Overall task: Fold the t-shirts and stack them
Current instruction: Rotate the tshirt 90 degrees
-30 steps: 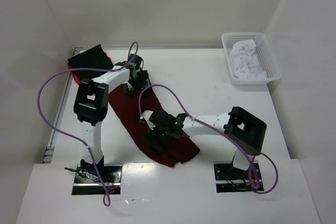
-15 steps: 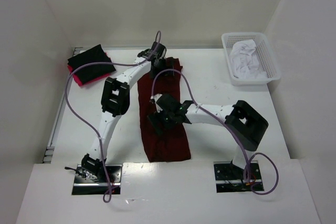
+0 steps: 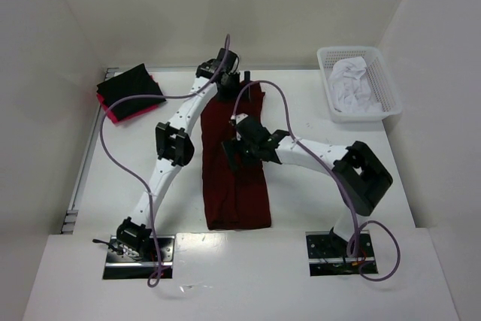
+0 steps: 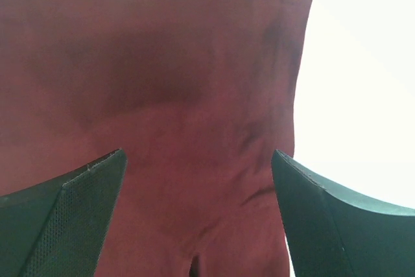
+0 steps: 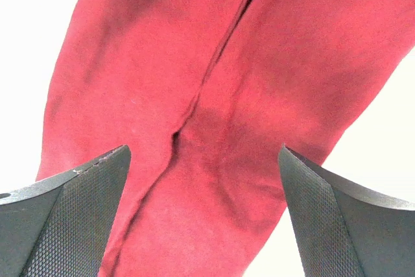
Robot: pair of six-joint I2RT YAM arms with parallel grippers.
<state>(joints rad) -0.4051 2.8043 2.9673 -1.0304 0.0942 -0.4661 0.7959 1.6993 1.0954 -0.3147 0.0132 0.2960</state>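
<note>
The dark maroon t-shirt (image 3: 237, 193) lies on the table as a long narrow strip running from near to far, with a lengthwise fold seam showing in the right wrist view (image 5: 214, 95). My left gripper (image 3: 241, 82) is over its far end, open, with maroon cloth (image 4: 162, 82) below the jaws (image 4: 198, 160). My right gripper (image 3: 230, 153) is over the strip's middle, open and empty (image 5: 202, 154). A black t-shirt (image 3: 126, 85) folded square lies on a bright pink one (image 3: 113, 114) at the far left.
A white plastic basket (image 3: 385, 88) holding crumpled white cloth (image 3: 352, 84) stands at the far right. White walls close in the table at the back and sides. Purple cables loop from both arms above the table.
The maroon shirt has swung from a diagonal lie to a straight near-to-far strip. My left gripper moved right and farther away with its far end. My right gripper moved away along the strip.
</note>
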